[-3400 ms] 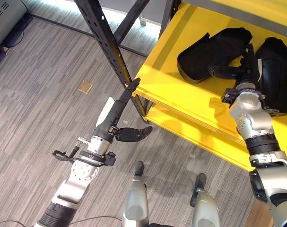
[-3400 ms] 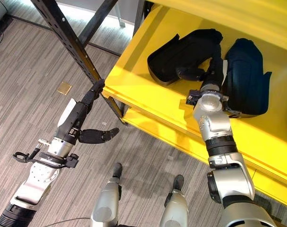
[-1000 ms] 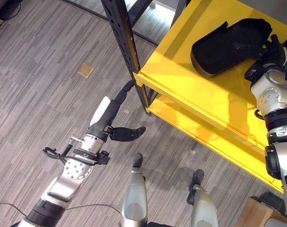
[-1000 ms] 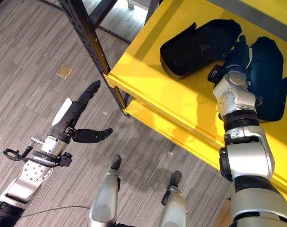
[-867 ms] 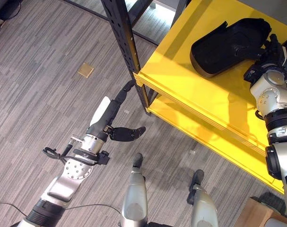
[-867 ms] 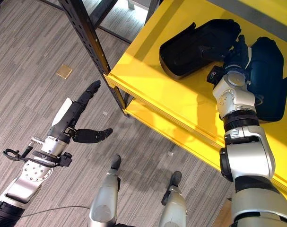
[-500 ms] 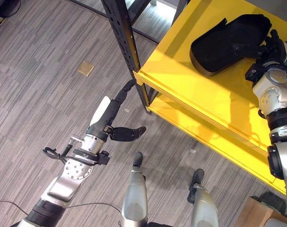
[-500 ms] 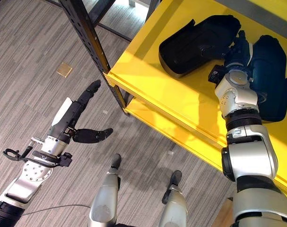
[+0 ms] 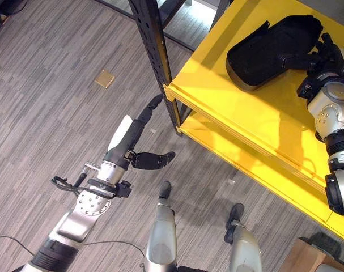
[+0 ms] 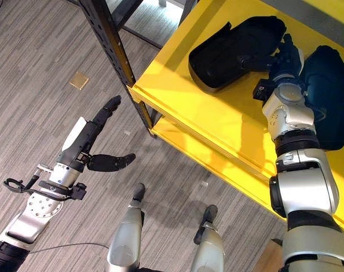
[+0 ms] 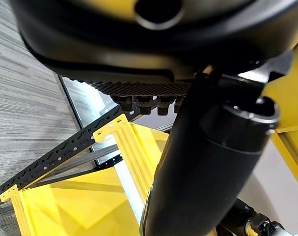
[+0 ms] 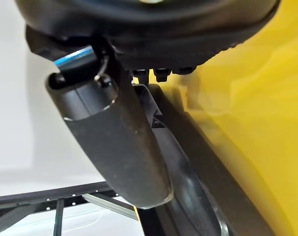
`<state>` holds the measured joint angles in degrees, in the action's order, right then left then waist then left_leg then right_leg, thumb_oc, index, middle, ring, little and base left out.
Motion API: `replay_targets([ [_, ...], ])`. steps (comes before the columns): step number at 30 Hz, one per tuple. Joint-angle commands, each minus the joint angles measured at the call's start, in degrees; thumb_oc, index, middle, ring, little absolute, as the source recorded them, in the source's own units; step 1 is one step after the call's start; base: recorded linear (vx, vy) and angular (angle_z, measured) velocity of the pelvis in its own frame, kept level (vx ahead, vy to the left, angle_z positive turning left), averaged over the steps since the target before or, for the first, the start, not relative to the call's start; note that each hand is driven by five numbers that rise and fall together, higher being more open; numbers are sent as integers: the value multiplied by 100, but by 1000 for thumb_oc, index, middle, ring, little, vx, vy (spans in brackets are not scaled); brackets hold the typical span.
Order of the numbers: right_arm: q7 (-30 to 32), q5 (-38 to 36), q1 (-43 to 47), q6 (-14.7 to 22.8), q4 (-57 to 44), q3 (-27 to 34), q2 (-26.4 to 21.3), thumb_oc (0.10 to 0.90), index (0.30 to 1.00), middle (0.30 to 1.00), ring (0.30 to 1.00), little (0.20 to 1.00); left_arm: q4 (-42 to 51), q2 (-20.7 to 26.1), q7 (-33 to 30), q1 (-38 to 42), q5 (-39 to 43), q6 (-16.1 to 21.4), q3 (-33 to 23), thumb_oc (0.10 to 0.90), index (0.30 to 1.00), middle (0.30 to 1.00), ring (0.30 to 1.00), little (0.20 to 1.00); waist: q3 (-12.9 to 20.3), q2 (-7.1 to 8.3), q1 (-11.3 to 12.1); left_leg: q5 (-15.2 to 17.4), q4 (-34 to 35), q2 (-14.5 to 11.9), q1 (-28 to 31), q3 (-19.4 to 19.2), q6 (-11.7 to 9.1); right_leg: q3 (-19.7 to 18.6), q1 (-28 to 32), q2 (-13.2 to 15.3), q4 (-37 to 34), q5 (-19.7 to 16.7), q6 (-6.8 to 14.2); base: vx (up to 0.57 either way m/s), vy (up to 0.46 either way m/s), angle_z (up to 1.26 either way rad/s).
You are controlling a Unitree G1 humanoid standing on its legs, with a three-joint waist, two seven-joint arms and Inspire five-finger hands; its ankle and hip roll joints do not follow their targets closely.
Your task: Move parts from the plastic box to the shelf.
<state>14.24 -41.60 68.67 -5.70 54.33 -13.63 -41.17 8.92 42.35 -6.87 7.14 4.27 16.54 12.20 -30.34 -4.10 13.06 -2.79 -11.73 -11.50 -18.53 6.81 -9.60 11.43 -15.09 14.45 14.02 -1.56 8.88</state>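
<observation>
Nearest to the robot, the left hand (image 9: 133,135) hangs over the grey striped floor (image 9: 52,113), with its fingers stretched straight toward the shelf corner and the thumb standing out to the side; it holds nothing. A small tan square (image 9: 105,79) lies on the floor, well apart from this hand. Just past the fingertips stands the dark perforated post (image 9: 154,51) of the rack, and to it is joined the yellow shelf (image 9: 240,119), with a lower yellow board (image 9: 257,175) under it. Farther in, the right hand (image 10: 285,56) is over the shelf and lies against the near edge of a black part (image 10: 231,48), which rests on the yellow surface. Its thumb points toward this part, but I cannot tell if the fingers are curled on the part or only touch it. A second black part (image 10: 327,96) lies on the shelf on the other side of the right hand, just beside the wrist.
</observation>
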Motion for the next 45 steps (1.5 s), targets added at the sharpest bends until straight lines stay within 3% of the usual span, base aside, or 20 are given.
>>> replay_targets([
  [1, -362, 173, 1080, 488, -335, -409, -182, 900, 1000, 1000, 1000, 1000, 546, 305, -275, 215, 236, 694, -254, 900, 1000, 1000, 1000, 1000, 55, 165, 109, -323, 72, 149, -411, -306, 418, -117, 527, -266, 565, 1058, -481, 34, -15, 1],
  [20, -528, 594, 1177, 390, -401, -629, -259, 900, 1000, 1000, 1000, 1000, 548, 424, -167, 171, 264, 681, -370, 900, 1000, 1000, 1000, 1000, 55, 353, 269, -327, 27, 174, -543, -257, 418, 3, 798, -297, 388, 1084, -445, 4, -11, 3],
  [30, 706, 1104, 1156, 98, -90, -479, -333, 900, 1000, 1000, 1000, 1000, 560, 363, -143, 270, 236, 583, -319, 900, 1000, 1000, 1000, 1000, 55, 348, 222, -338, 56, 126, -562, -280, 408, -21, 849, -327, 283, 1050, -433, -1, -3, 0],
  [32, 1199, 1169, 1203, 1, -10, -457, -356, 900, 1000, 1000, 1000, 1000, 547, 337, -161, 307, 215, 568, -268, 900, 1000, 1000, 1000, 1000, 55, 349, 194, -293, 46, 126, -535, -303, 396, -45, 861, -312, 286, 1081, -428, -14, 15, -1],
  [37, 2436, 1624, 1197, 299, -25, -177, -532, 900, 1000, 1000, 1000, 1000, 629, 149, -325, 337, 174, 454, -95, 900, 1000, 1000, 1000, 1000, 56, 206, 59, -326, 117, 101, -478, -375, 383, -117, 787, -293, 271, 1034, -409, -42, 69, -11],
  [41, 2631, 1738, 1191, 379, -114, -202, -536, 900, 1000, 1000, 1000, 1000, 653, 96, -369, 351, 175, 447, 1, 900, 1000, 1000, 1000, 1000, 90, 146, 32, -321, 167, 108, -416, -395, 379, -136, 751, -271, 293, 1047, -410, -18, 49, -5],
  [43, 2733, 1884, 1139, 852, -226, -180, -574, 900, 1000, 1000, 1000, 1000, 648, 38, -386, 324, 167, 464, 62, 900, 1000, 1000, 1000, 1000, 111, 105, -5, -322, 181, 107, -363, -409, 372, -152, 746, -252, 314, 1051, -409, 1, 56, -2],
  [45, 2865, 2240, 1024, 1012, -632, -106, -564, 900, 1000, 1000, 1000, 1000, 658, 17, -345, 284, 170, 511, 81, 900, 1000, 1000, 1000, 1000, 144, 85, -27, -304, 201, 113, -314, -433, 378, -165, 742, -227, 304, 1041, -395, -1, 24, 0],
])
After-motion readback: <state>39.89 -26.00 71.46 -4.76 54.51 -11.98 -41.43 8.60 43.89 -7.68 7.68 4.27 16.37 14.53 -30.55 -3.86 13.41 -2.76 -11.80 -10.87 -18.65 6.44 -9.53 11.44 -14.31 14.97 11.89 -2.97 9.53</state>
